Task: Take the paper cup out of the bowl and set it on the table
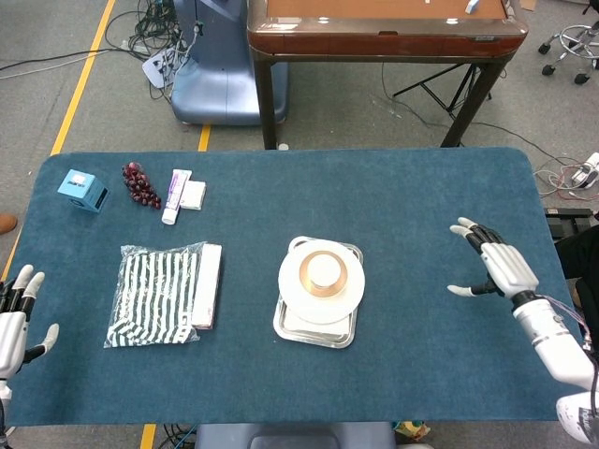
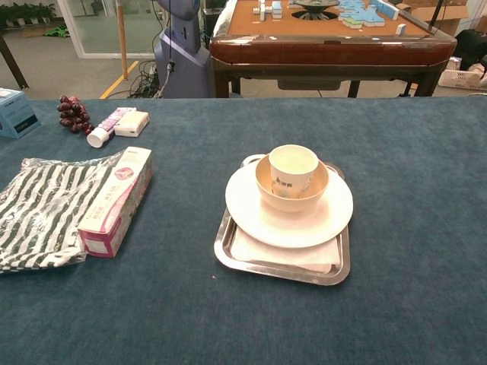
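A white paper cup (image 2: 293, 169) (image 1: 323, 272) stands upright inside a tan bowl (image 2: 272, 192) (image 1: 306, 277). The bowl sits on a white plate (image 2: 251, 207) (image 1: 292, 290), which rests on a steel tray (image 2: 228, 247) (image 1: 285, 327) near the table's middle. My right hand (image 1: 493, 267) hovers over the table's right side, fingers spread, holding nothing, well clear of the cup. My left hand (image 1: 13, 318) shows at the left edge of the head view, fingers apart and empty. Neither hand appears in the chest view.
A striped bag (image 1: 154, 295) and a pink-and-white box (image 1: 208, 285) lie left of the tray. Farther back left are a blue box (image 1: 82, 190), grapes (image 1: 140, 183) and a tube (image 1: 175, 195). A wooden table (image 1: 379, 28) stands behind.
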Motion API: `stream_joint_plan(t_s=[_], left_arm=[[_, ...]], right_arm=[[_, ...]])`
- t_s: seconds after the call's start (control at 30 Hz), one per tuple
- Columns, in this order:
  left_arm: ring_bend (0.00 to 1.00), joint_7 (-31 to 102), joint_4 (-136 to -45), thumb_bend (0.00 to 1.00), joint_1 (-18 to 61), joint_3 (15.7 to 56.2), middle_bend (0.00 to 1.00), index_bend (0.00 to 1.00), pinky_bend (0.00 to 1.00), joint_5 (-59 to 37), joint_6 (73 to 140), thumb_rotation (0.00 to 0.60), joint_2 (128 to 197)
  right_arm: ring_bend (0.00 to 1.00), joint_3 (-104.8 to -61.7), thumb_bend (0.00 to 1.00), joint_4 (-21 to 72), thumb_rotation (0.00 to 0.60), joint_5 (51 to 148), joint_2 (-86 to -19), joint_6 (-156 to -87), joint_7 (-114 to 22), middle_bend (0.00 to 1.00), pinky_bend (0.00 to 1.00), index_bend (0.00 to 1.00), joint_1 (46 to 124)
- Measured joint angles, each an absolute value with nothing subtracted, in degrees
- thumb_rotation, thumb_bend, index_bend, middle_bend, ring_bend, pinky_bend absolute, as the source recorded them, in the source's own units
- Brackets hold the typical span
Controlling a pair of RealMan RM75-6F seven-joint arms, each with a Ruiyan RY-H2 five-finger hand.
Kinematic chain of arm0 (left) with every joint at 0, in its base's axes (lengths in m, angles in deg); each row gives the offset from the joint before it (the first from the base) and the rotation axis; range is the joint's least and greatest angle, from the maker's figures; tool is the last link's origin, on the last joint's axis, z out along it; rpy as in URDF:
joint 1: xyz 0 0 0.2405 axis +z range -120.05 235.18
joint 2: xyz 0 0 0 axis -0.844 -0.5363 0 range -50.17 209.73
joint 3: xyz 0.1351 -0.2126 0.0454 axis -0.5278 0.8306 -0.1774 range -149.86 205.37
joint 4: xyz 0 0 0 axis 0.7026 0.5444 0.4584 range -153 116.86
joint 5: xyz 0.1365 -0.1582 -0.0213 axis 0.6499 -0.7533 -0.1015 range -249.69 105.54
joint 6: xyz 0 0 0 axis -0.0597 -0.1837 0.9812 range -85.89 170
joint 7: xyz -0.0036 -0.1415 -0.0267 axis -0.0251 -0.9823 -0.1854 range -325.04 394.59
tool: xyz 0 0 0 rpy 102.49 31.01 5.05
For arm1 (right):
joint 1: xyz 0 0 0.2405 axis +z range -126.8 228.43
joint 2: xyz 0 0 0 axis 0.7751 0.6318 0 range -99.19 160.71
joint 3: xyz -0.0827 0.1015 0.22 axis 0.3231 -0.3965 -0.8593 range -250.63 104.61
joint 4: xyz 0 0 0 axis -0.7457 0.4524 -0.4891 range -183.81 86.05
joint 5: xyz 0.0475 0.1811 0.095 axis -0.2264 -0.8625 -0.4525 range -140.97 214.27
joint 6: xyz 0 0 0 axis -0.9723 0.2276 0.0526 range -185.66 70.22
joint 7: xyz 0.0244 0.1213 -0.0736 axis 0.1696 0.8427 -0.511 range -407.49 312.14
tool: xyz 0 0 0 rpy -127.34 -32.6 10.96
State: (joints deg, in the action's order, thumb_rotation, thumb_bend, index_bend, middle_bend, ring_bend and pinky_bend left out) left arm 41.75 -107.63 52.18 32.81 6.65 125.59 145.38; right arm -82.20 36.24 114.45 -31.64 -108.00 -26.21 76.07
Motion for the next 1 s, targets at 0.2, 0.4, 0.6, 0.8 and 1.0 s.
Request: stream_joint_plan(t_s=[0.2,0.4,0.6,0.8,1.0], left_arm=[[0.0,41.19,-107.35,0.32,52.25,33.08,0.0,0.0,0.0,6.14,125.57,0.6,145.19],[0.0,40.81,-107.32,0.32,52.38,33.35,0.0,0.0,0.0,5.88,125.88,0.6,144.96],[0.0,40.86,-107.24,0.32,52.43,33.32,0.0,0.0,0.0,5.94,125.96,0.6,144.9],[0.0,40.61,-107.38,0.32,52.43,33.49,0.0,0.0,0.0,5.71,125.9,0.6,144.7],[0.0,39.86,-107.3,0.32,52.54,33.58,0.0,0.0,0.0,5.64,125.99,0.6,144.44]], right_arm=[[0.0,-82.02,0.04,31.35,0.6,115.7,-35.74,-102.45,-20.19,0.04,0.0,0.08,80.4],[0.0,-80.91,0.04,28.42,0.6,118.31,-38.49,-98.92,-15.73,0.03,0.0,0.08,83.89],[0.0,-80.27,0.04,28.06,0.6,118.41,-39.78,-96.06,-16.29,0.03,0.0,0.08,86.6],[0.0,-80.27,0.04,28.26,0.6,117.1,-41.61,-94.01,-18.71,0.02,0.0,0.08,89.03],[0.0,-80.39,0.04,28.14,0.6,115.28,-43.02,-92.23,-21.0,0.02,0.0,0.08,90.77]])
